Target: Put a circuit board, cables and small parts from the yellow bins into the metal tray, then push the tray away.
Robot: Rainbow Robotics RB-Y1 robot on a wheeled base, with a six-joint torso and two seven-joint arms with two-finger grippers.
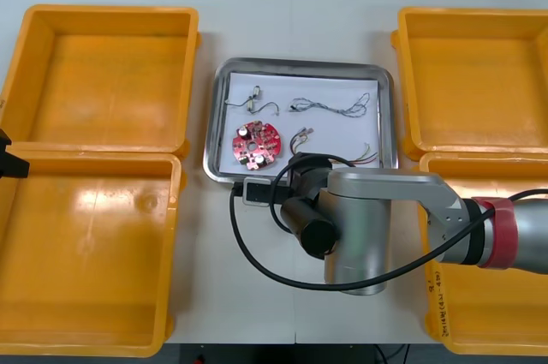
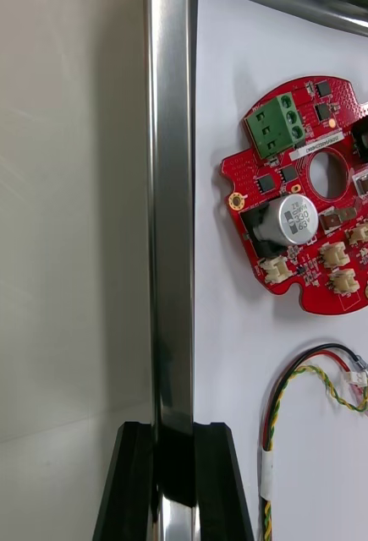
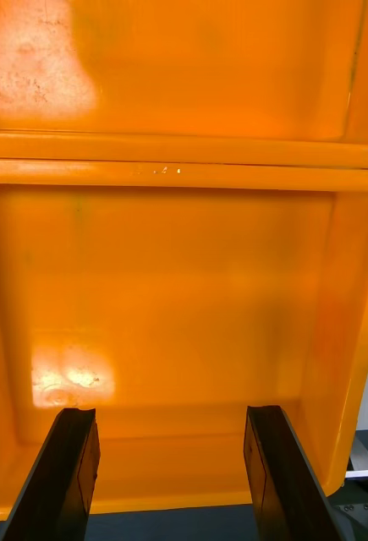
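- A light desk (image 1: 291, 21) has four yellow bins (image 1: 111, 11) on it, two at each side. The ones you can see into look bare.
- The tray (image 1: 300, 62) sits in the middle, between the bins. It is shiny metal and white inside.
- In it lie a round red board (image 1: 256, 146), thin cables (image 1: 334, 107) and small metal parts (image 1: 251, 103). A red and yellow cable (image 2: 319, 380) lies near the board, close to the near rim. So I think the filling part is done and the push is what is left.
- The right arm (image 1: 385, 201) reaches over the desk to the near edge of the tray.
- The right fingers (image 2: 137, 473) are clamped on the tray's rim. One finger is on the desk side and one is on the white inside, with the rim between them. They do not touch the board or the cable.
- I think they hold the rim so the tray cannot slip away when it is pushed to the far side.
- The grip is near the middle of the near edge, so the tray should not turn much as it goes.
- The left fingers (image 3: 74, 465) are wide apart with nothing between them. They hang over the left bins, out of the way, so that arm looks like it is just waiting.
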